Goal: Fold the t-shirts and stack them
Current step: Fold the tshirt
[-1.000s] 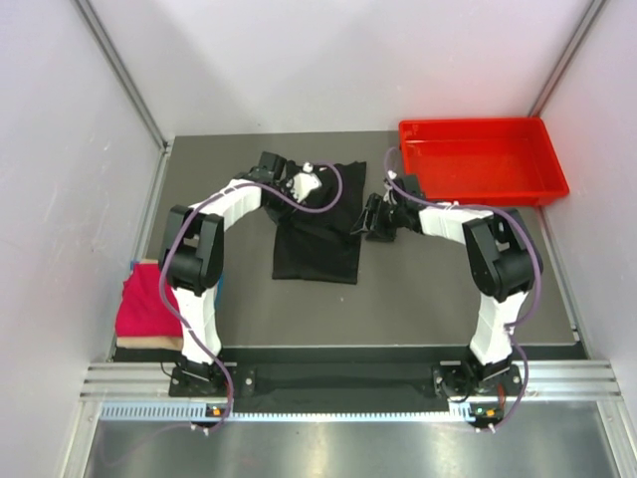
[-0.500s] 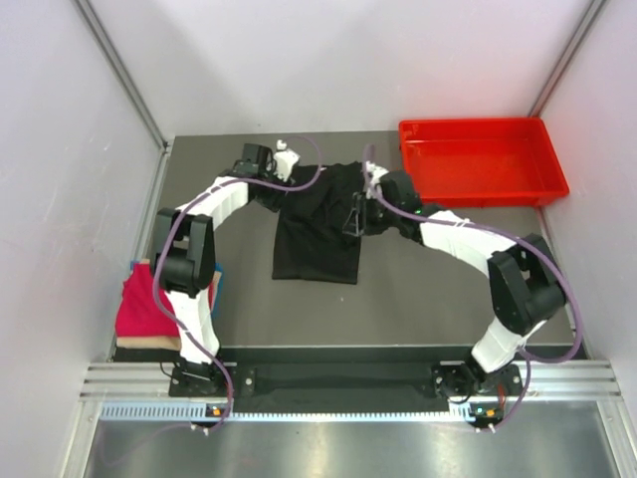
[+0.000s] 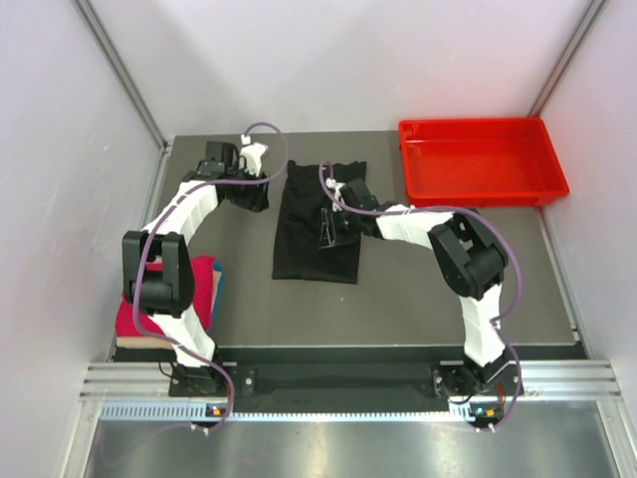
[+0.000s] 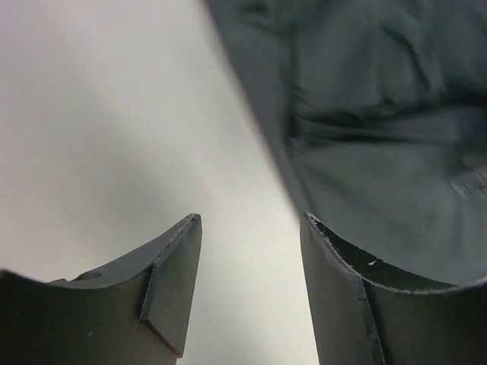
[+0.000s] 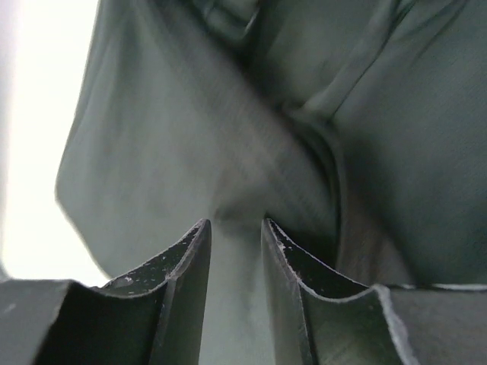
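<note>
At table centre, the black t-shirt [image 3: 317,249] lies flat, well apart from the red tray [image 3: 478,159] in the far right corner. The right gripper [image 5: 237,258] has its jaws nearly closed, holding nothing, just over the middle of this shirt. The left gripper [image 4: 251,258] has its jaws wide apart and holds nothing, just beside the shirt's left edge over the table [image 4: 114,114]. The crimson t-shirt [image 3: 202,294] sits at the near left edge, with a blue t-shirt edge [image 3: 218,284] beside it.

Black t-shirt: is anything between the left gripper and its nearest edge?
Nothing visible. The left gripper is open over bare table, with the black t-shirt lying right beside one finger.
</note>
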Robot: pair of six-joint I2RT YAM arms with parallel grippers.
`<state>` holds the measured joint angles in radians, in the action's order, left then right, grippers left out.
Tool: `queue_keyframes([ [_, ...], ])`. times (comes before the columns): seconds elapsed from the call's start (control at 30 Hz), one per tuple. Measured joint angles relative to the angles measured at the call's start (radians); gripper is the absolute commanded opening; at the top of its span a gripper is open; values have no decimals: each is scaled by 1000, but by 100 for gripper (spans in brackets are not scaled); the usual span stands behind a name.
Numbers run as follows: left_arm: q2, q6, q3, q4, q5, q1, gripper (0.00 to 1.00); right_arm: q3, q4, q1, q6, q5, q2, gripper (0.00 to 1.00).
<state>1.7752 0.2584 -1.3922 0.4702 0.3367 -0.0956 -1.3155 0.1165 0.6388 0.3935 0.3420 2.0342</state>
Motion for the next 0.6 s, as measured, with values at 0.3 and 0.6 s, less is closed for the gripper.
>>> queue_keyframes([
  [0.3, -4, 7, 39, 91, 129, -5, 56, -222, 115, -19, -42, -200, 111, 35],
  [0.6, -56, 146, 121, 154, 190, -87, 56, -412, 205, -66, -86, -324, 210, 39],
])
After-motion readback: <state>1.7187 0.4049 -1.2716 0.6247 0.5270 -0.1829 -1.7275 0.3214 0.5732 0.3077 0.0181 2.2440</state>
